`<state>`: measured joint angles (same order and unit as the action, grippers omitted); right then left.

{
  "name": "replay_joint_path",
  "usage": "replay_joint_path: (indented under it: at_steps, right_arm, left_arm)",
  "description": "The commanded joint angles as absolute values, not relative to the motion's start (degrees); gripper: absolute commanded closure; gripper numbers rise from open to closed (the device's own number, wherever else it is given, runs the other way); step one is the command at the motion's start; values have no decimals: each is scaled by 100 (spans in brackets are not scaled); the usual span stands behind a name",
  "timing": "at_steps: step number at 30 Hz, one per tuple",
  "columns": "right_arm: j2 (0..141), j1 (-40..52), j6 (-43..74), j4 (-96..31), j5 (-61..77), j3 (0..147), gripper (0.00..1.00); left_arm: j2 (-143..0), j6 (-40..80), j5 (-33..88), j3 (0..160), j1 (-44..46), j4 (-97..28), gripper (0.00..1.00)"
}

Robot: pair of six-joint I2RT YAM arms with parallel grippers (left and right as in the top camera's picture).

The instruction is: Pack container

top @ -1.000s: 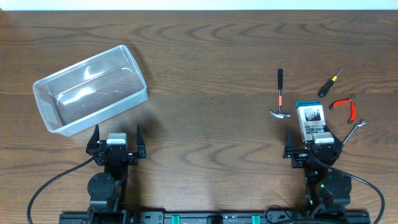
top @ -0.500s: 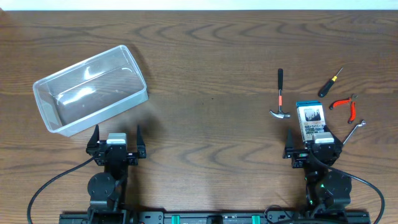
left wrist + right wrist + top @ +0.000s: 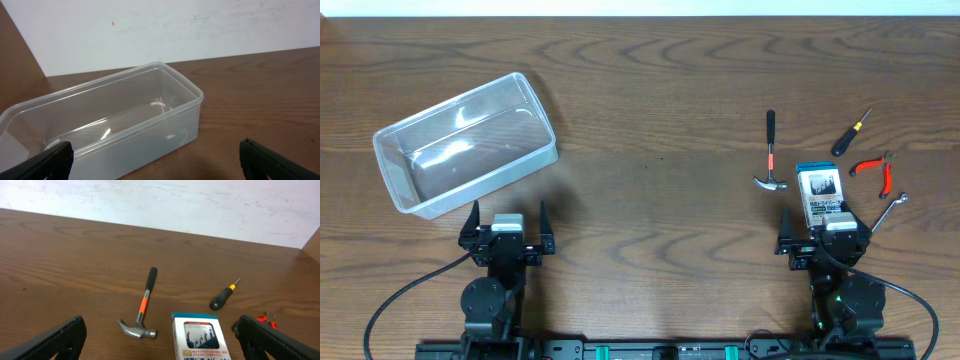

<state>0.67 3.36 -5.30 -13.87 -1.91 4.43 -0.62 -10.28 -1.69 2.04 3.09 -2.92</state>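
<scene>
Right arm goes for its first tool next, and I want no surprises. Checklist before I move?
1. The container upright, open, nothing inside: ok.
2. The left gripper open, holding nothing: ok.
3. The right gripper open, holding nothing: ok.
4. The hammer lying flat, apart from the blue-and-white box: ok.
5. Clearance between the blue-and-white box and the right gripper: cannot tell; overhead shows them very close.
6. The wrench free of the right gripper: ok.

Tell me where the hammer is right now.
In the overhead view the hammer lies flat on the robot's right side, just left of the blue-and-white box, with its head toward the robot and its handle pointing away.
</scene>
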Motion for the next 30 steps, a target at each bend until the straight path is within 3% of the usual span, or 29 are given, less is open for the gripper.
replay_joint_path:
  at_steps: [1, 9, 15, 21, 30]
  right_arm:
    - [27, 377, -563, -1391, -169, 423, 1]
    - [27, 377, -548, -1389, -86, 423, 1]
    - [34, 377, 834, -1391, -36, 423, 1]
    - [228, 377, 1914, -1332, 705, 462, 1]
    - [1444, 377, 2064, -1315, 1321, 1649, 1]
  left_arm:
    - [-23, -976, -189, 23, 281, -399, 2]
    - [-23, -976, -189, 23, 281, -399, 2]
    - [-23, -635, -148, 23, 281, -357, 2]
    - [-51, 1594, 54, 252, 281, -303, 2]
    - [-1616, 1544, 473, 2265, 285, -1194, 2]
